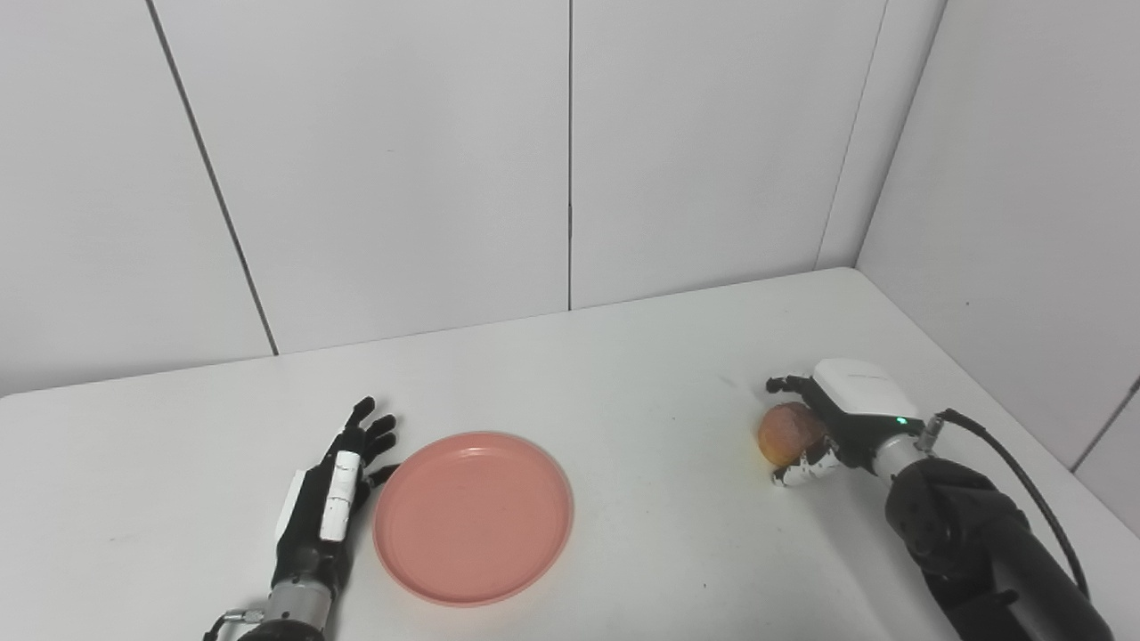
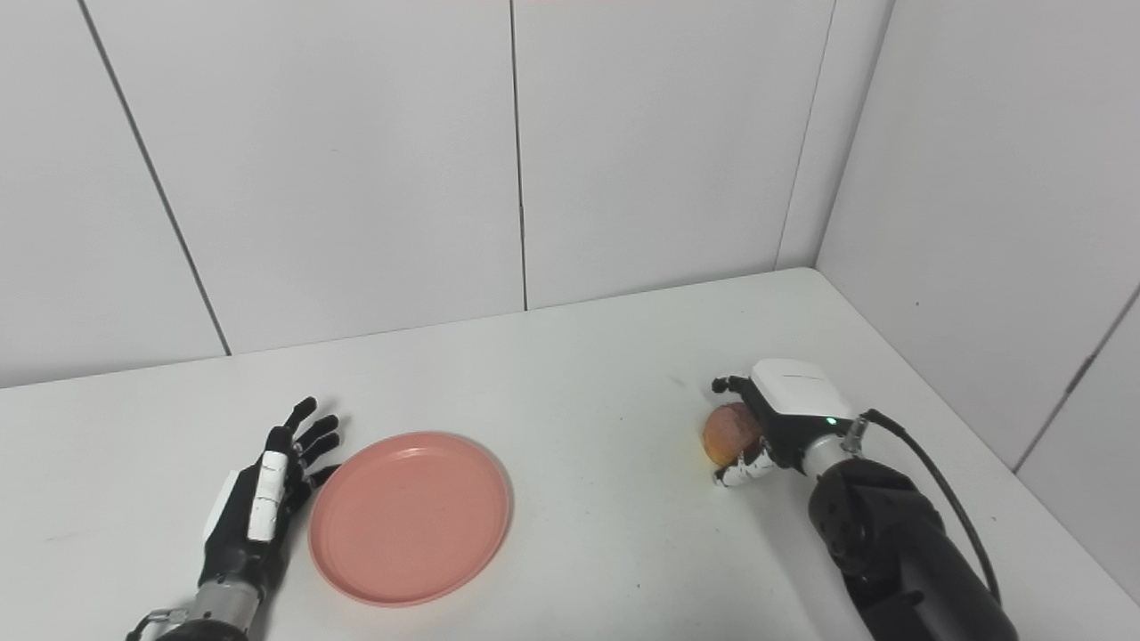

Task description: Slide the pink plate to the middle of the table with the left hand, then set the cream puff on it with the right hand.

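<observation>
Left eye view: my left hand (image 1: 328,499) lies with fingers spread and nothing in it, just beside the pink plate (image 1: 473,517) on the white table (image 1: 623,374). Right eye view: my right hand (image 2: 773,418) wraps the cream puff (image 2: 728,434) — well right of the plate, apart from it.

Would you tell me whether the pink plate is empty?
Empty: the pink plate shows only bare pink surface; the cream puff sits apart in the right hand.
</observation>
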